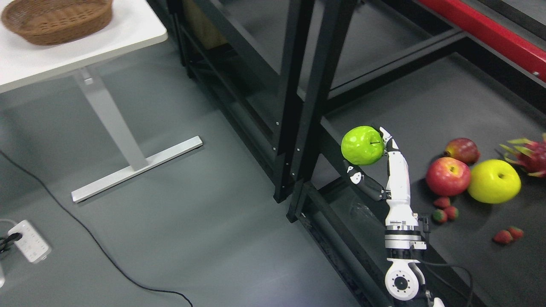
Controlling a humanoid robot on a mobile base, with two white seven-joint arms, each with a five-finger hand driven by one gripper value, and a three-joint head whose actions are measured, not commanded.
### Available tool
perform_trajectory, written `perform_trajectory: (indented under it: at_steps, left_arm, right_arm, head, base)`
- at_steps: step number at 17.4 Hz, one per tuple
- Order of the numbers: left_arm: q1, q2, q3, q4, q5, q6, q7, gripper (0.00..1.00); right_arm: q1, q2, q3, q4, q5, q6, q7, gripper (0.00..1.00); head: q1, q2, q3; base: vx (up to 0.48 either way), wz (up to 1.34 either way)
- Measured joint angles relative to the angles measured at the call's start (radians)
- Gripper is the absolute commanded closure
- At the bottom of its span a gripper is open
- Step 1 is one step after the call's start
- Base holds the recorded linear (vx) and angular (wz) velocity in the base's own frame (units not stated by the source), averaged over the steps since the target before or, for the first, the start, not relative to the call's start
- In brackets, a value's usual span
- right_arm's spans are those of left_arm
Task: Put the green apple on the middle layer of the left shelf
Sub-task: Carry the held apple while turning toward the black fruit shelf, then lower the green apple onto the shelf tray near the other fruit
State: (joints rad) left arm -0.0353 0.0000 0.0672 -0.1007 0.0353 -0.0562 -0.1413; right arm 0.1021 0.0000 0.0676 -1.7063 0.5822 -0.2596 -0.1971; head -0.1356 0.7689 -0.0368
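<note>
A wicker basket [57, 19] sits on a white table [128, 36] at upper left; below, a power strip [29, 241] with a black cable [98, 247] lies on the grey floor. At centre stands the black shelf frame [298, 106]. Just right of it, the right hand [384, 170], its arm entering from the lower right, holds the green apple [362, 145] aloft, fingers [387, 137] closed around its right side and thumb beneath. The apple is nearly round with no marked long axis; its stem dimple faces right, toward the fingers. Its skin is bright, glossy lime green. Farther right on the dark shelf surface [426, 111] lie a red apple [448, 176], a yellow apple [494, 181], a dragon fruit [529, 155] and strawberries [445, 209].
</note>
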Motion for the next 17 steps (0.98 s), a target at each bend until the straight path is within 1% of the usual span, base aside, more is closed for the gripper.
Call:
perform_trajectory:
  at_steps: [7,17]
  left_arm:
    - [0.0,0.0,0.0,0.0,0.0,0.0,0.0,0.0]
    - [0.0,0.0,0.0,0.0,0.0,0.0,0.0,0.0]
  right_arm:
    - [0.02,0.0,0.005,0.0,-0.004,-0.002,0.0,0.98]
    - [0.036,0.0,0.008,0.0,-0.006,-0.018,0.002,0.98]
  head:
    - [0.0,0.0,0.0]
    - [0.0,0.0,0.0]
  base:
    - [0.023,-0.63]
    - [0.094,-0.55]
